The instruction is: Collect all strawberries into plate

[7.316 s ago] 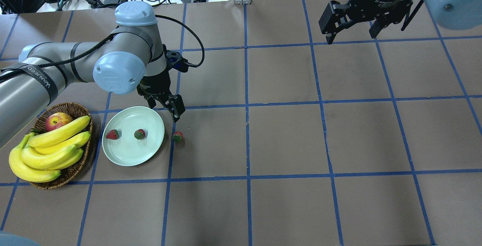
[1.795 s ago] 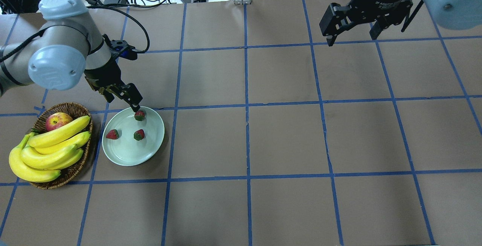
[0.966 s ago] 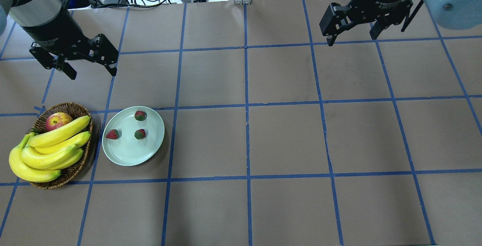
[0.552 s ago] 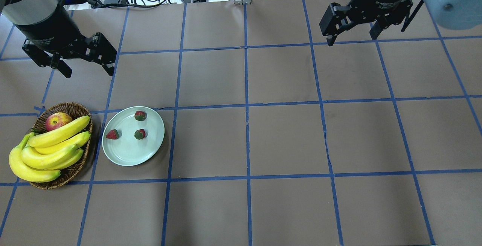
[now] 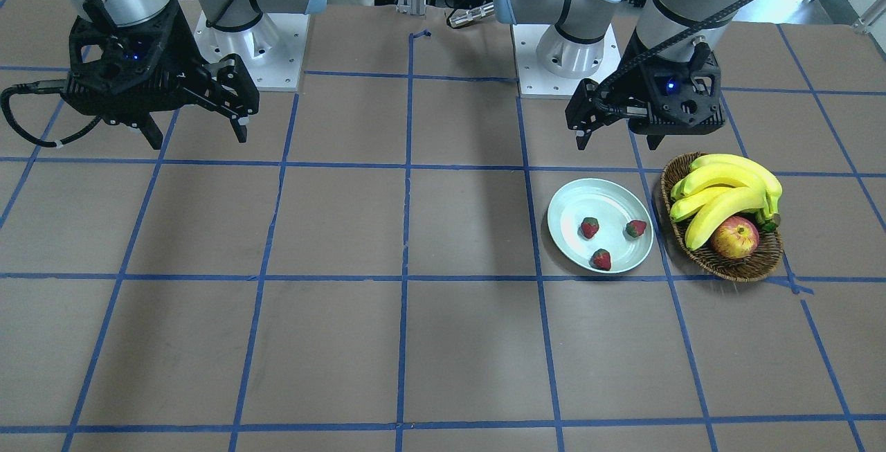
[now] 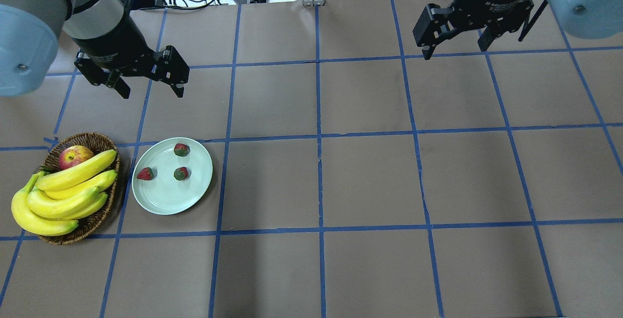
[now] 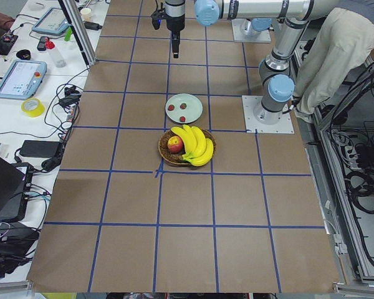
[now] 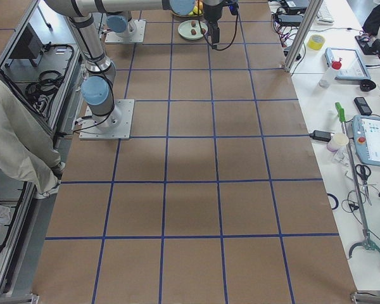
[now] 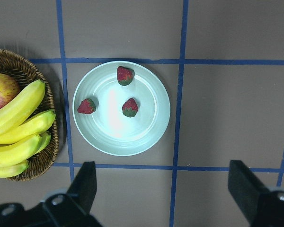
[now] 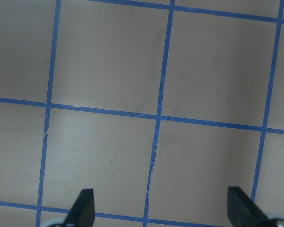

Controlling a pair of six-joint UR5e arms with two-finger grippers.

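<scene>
the plate (image 9: 113,130) has a smooth, faintly glossy surface with a soft sheen. the strawberries (image 9: 129,107) look dull and matt. the basket (image 6: 90,138) is rough woven wicker. the bananas (image 6: 63,200) are smooth and satiny, the apple (image 6: 74,156) waxy. the table (image 6: 370,177) wears matt brown paper, crossed by smooth blue tape (image 6: 320,181).

Bright, even light overhead; soft shadows, mild plate (image 9: 146,130) glare, sharp focus.

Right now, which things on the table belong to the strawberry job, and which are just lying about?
Job: three strawberries, plate under them, left gripper, open and empty.
Lying about: basket, bananas, apple.
</scene>
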